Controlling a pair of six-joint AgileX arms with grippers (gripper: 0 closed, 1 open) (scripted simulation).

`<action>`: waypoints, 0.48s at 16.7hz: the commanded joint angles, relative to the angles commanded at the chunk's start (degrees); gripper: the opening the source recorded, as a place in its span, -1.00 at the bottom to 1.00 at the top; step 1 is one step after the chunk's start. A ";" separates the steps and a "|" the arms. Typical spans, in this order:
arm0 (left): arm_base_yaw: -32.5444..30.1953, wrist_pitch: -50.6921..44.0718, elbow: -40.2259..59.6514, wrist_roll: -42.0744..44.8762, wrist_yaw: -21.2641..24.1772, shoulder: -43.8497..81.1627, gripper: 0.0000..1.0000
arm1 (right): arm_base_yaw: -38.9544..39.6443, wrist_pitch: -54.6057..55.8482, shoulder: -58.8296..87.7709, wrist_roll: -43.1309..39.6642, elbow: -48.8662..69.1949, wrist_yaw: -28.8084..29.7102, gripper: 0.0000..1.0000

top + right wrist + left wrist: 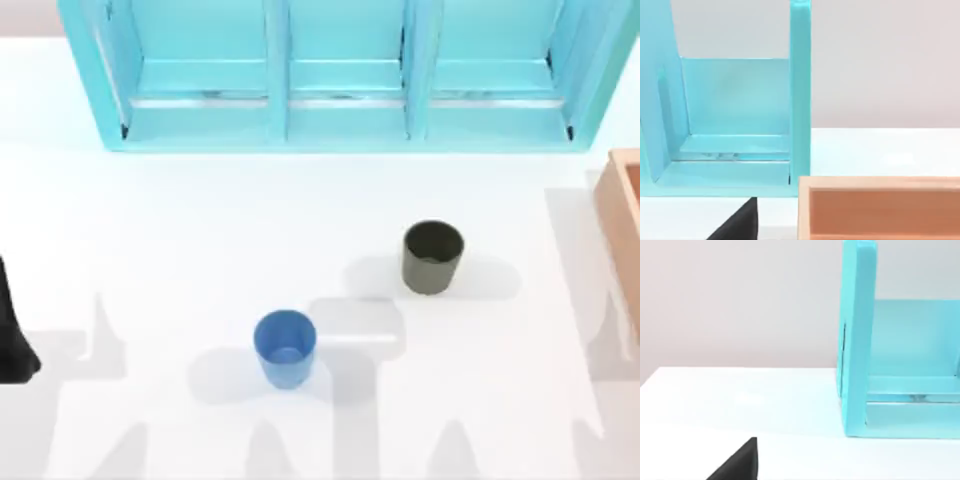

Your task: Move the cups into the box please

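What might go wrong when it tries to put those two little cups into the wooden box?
1. Both cups stand upright and unheld; the blue cup or olive-grey cup may tip if nudged.
2. The box sits at the table's right edge, so a drop could miss.
3. The blue cup has farther to travel.

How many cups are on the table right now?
2. The blue cup stands upright near the table's front centre. The olive-grey cup stands upright behind it and to the right, nearer the box. Neither is in the box yet.
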 joint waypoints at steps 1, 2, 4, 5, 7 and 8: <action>0.00 0.00 0.00 0.00 0.00 0.00 1.00 | 0.00 0.00 0.00 0.00 0.00 0.00 1.00; 0.00 0.00 0.00 0.00 0.00 0.00 1.00 | 0.00 0.00 0.00 0.00 0.00 0.00 1.00; 0.00 0.00 0.00 0.00 0.00 0.00 1.00 | -0.18 -1.48 1.65 0.48 1.70 -0.02 1.00; 0.00 0.00 0.00 0.00 0.00 0.00 1.00 | -0.34 -2.97 3.33 0.97 3.44 -0.02 1.00; 0.00 0.00 0.00 0.00 0.00 0.00 1.00 | -0.64 -7.25 8.41 2.37 8.66 0.02 1.00; 0.00 0.00 0.00 0.00 0.00 0.00 1.00 | -0.71 -9.96 11.76 3.26 12.12 0.07 1.00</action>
